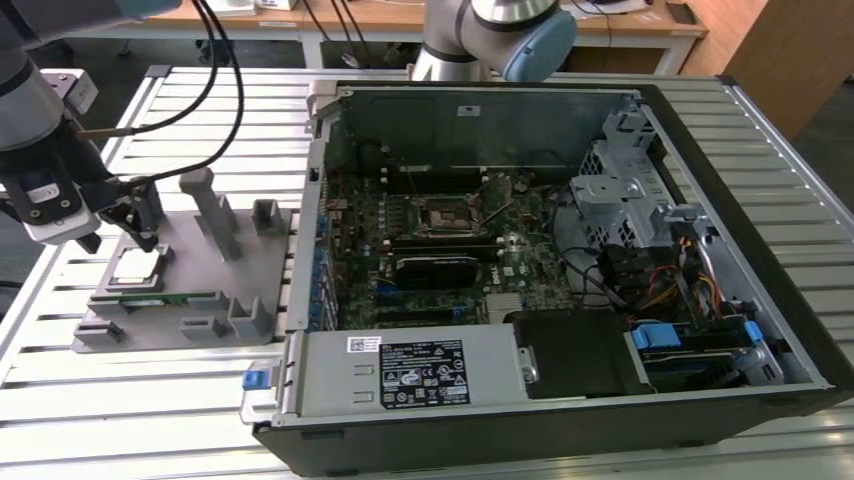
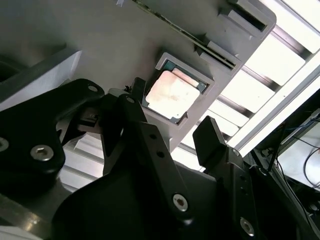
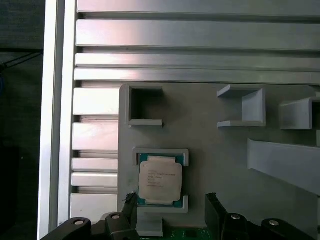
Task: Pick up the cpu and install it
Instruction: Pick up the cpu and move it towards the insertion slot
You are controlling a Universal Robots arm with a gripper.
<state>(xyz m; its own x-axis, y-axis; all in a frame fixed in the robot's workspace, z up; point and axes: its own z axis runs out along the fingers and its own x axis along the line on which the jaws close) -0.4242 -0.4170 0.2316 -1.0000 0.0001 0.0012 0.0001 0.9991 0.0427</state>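
In the exterior view, find the cpu [image 1: 138, 268] lying flat in a shallow pocket of the grey fixture [image 1: 200, 275] on the slatted table [image 1: 134, 400], well apart from the open computer case [image 1: 534, 445] and its motherboard socket [image 1: 447, 213]. Note the gripper [image 1: 118, 235] poised just above the chip, jaws spread and holding nothing. In the second wrist view, see the cpu [image 2: 170, 95] framed between the two black fingertips [image 2: 136, 87], with no evident contact on either side. In the first wrist view, see the gripper [image 3: 170, 200] straddling one end of the cpu [image 3: 159, 179]. Note pocket walls at two opposite sides and the other two edges free, in line with the fingers. Judge the chip light, thin and rigid, with a smooth metal lid that is probably slick and an underside that is probably delicate. Take by the two free edges, squarely and gently, and keep level.
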